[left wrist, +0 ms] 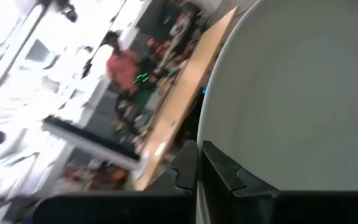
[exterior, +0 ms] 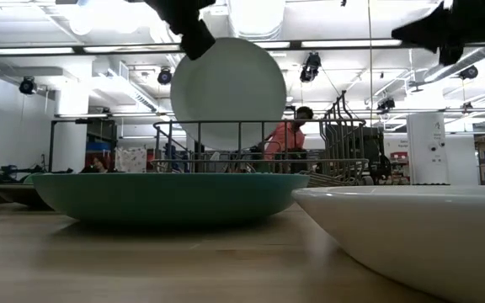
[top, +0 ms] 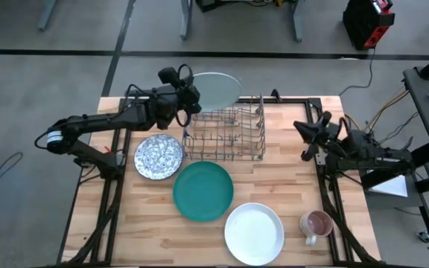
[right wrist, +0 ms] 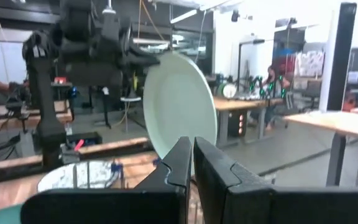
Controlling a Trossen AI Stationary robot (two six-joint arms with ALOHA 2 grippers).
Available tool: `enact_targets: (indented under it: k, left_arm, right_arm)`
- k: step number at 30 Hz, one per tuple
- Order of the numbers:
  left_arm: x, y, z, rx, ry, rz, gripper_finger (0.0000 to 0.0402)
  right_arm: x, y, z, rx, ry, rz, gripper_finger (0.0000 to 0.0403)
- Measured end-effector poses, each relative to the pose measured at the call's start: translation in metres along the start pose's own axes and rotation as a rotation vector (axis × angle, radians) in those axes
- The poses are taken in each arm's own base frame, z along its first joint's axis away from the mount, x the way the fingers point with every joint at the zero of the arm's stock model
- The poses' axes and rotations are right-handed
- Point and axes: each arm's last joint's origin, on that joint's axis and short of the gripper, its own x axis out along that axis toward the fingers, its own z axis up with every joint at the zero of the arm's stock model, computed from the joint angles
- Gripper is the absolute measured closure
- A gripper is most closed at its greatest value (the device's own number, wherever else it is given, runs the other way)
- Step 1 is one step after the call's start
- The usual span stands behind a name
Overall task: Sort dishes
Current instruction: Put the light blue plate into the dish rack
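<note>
**Dishes on and above the desk: what we find**

- Desk [top: 289, 186]: pale wood, carrying everything below.
- Wire rack [top: 226, 134]: metal, at the far middle of the desk.
- Mint plate [top: 216, 91]: we see it held on edge in the air over the rack's far side, the left hand [top: 187, 97] clamped on its rim.
- Teal-green plate [top: 203, 190]: flat on the desk, just in front of the rack.
- White plate [top: 254, 233]: flat near the front edge, beside the teal-green plate.
- Speckled dish [top: 159, 156]: blue and white, flat, left of the rack.
- Mug [top: 317, 224]: right of the white plate.
- Right hand [top: 308, 134]: raised at the desk's right edge, apart from every dish; we see its fingers together, holding nothing.
</note>
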Motion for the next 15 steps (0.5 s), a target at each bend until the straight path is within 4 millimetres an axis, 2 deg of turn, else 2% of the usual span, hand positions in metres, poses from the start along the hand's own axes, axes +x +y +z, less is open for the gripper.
enact_targets:
  k: [7,15]
  left_arm:
    - [0.012,-0.001,-0.007,0.019,0.073,0.079,0.0401]
    - [0.029,-0.017,-0.013,0.04,0.15,0.09,0.0401]
  right_arm:
    - [-0.003,-0.004,0.019,-0.024,-0.052,-0.007,0.0391]
    - [-0.004,-0.004,0.02,-0.034,-0.052,-0.007,0.0391]
